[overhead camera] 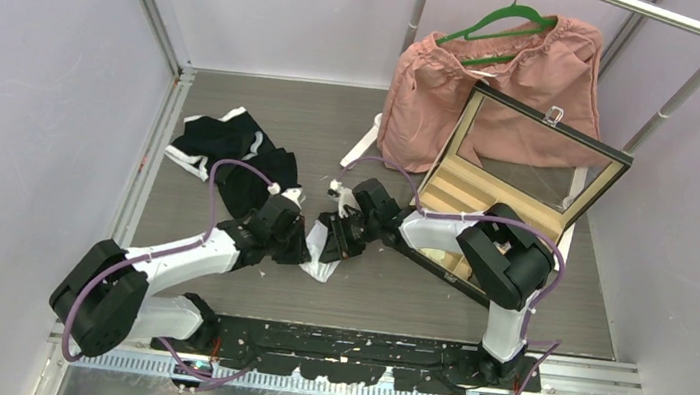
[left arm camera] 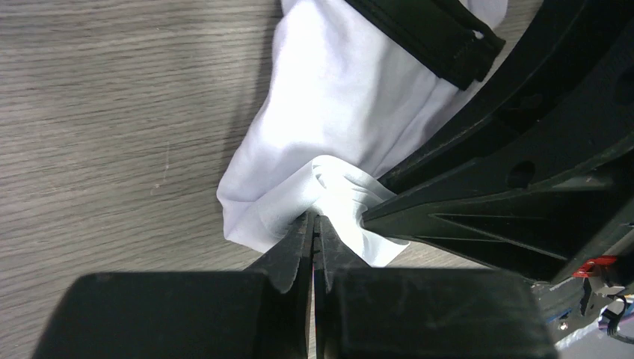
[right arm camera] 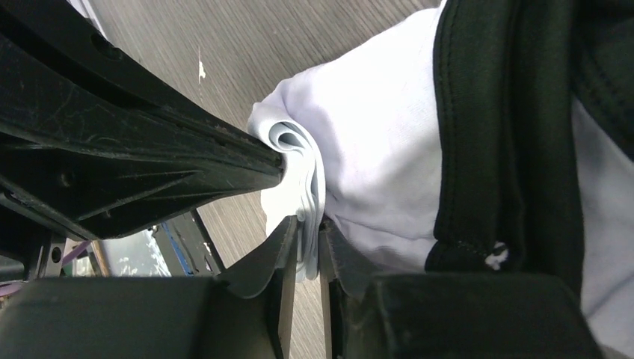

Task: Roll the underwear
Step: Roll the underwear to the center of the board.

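White underwear with a black band lies on the table between my two grippers. My left gripper is shut on a fold of its white cloth; the black band shows at the top of the left wrist view. My right gripper is slightly open around layered white cloth edges next to the black band. The two grippers nearly touch each other. More black and white underwear lies in a heap at the back left.
An open box with a glass lid stands to the right, behind the right arm. A pink garment on a green hanger hangs from a rack at the back right. Walls close in both sides.
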Available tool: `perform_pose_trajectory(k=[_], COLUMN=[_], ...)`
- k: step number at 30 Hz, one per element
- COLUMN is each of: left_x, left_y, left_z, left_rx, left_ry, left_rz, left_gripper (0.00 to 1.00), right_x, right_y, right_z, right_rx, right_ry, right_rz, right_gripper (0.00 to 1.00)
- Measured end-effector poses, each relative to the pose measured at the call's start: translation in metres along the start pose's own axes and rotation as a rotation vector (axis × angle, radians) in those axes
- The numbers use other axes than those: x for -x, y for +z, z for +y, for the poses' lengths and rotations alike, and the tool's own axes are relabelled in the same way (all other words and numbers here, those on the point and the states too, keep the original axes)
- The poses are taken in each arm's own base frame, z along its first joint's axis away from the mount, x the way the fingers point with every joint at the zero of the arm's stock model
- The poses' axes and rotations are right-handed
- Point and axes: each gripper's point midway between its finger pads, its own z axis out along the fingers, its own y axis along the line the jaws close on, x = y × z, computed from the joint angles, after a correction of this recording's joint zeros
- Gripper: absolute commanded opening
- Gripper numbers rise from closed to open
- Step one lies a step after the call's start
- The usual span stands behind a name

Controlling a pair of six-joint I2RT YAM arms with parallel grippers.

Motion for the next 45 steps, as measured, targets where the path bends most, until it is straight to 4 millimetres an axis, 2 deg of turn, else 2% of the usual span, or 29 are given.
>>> perform_pose_trajectory(k=[5,11,19,22,26,31,36,45], left_x=[0.003,0.005,0.009,0.01,0.01,0.01,0.01,0.01], left_y=[0.001,0.005,0.009,0.009,0.01,0.01,0.01,0.01], left_z=[0.003,0.004,0.002,0.002,0.002,0.002,0.002,0.002], left_rx=[0.022,0.028,0.033,0.035,0.036,0.036,0.036,0.036], left_ry=[-0.011,-0.018,-0.018,-0.018,-0.018,-0.018,-0.018,-0.018], left_rz=[-0.016,-0.021,-0.027,-0.029,-0.029,-0.029,-0.029,-0.029], left_gripper=[0.01,0.01,0.01,0.01,0.01,0.01,0.01,0.01], right_x=[-0.001,0.002,0.015,0.022,0.028,0.017,0.016,0.008], right_y=[0.0,-0.009,-0.035,-0.046,-0.053,-0.041,-0.025,-0.004], right_z=[-0.004,-0.008,-0.016,-0.015,-0.004,0.022,0.044,0.023], right_rx=[-0.023,-0.079,-0.224,-0.266,-0.268,-0.206,-0.11,-0.14], right_ry=[0.003,-0.007,-0.027,-0.04,-0.061,-0.069,-0.055,0.001], right_rz=[-0.001,-0.014,-0.084,-0.119,-0.151,-0.126,-0.125,-0.098], right_gripper=[0.37,0.45,0.44,0.39,0.3,0.2,0.17,0.15])
